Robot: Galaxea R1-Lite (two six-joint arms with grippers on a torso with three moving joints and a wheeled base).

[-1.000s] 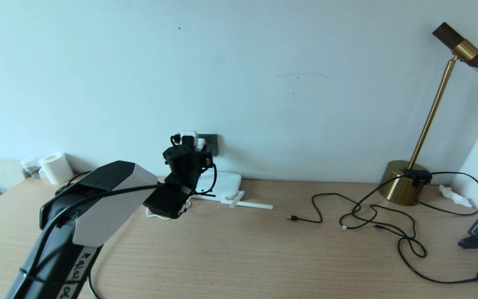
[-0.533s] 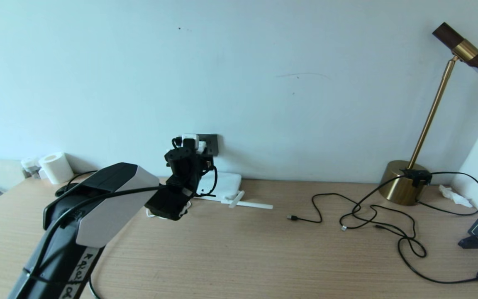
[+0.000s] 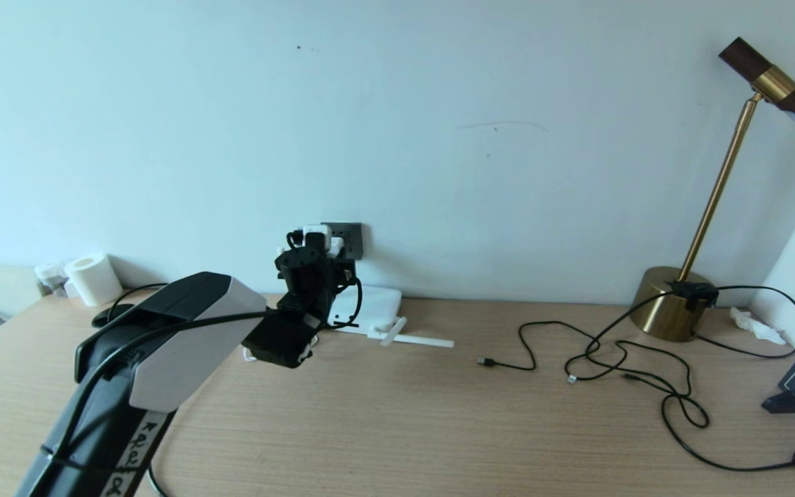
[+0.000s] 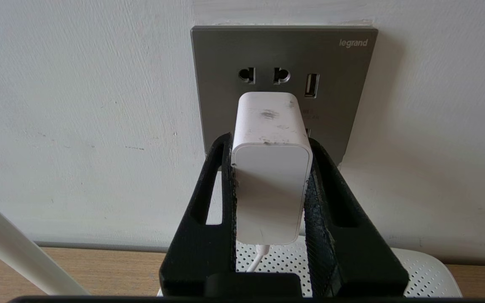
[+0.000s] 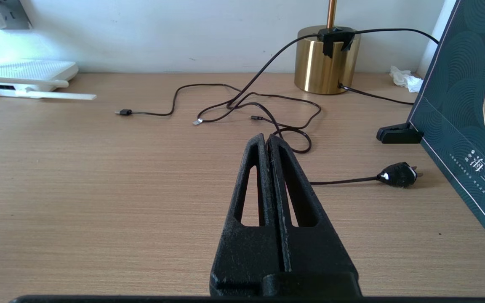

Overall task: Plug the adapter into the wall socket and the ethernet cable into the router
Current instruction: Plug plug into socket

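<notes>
My left gripper [image 4: 269, 143] is shut on the adapter [image 4: 272, 168], a small white plug with a thin white cord. It holds the adapter's front against the lower part of the dark grey wall socket [image 4: 284, 50]; the pins are hidden. In the head view, the left gripper [image 3: 315, 243] and adapter [image 3: 316, 232] sit at the wall socket [image 3: 350, 238], above the flat white router [image 3: 373, 307]. The ethernet cable shows only as a black stretch under my left arm [image 3: 151, 478]; its plug is hidden. My right gripper [image 5: 266, 136] is shut, empty, well above the table.
Thin black cables with USB-like plugs [image 3: 577, 352] sprawl at the right near a brass lamp base [image 3: 670, 304]. A black mains plug [image 5: 398, 174] and a dark teal bag [image 5: 465, 105] are at the far right. A paper roll [image 3: 94, 277] stands at the back left.
My left gripper has shifted slightly right and down with the adapter, closer to the wall socket. Nothing else has moved.
</notes>
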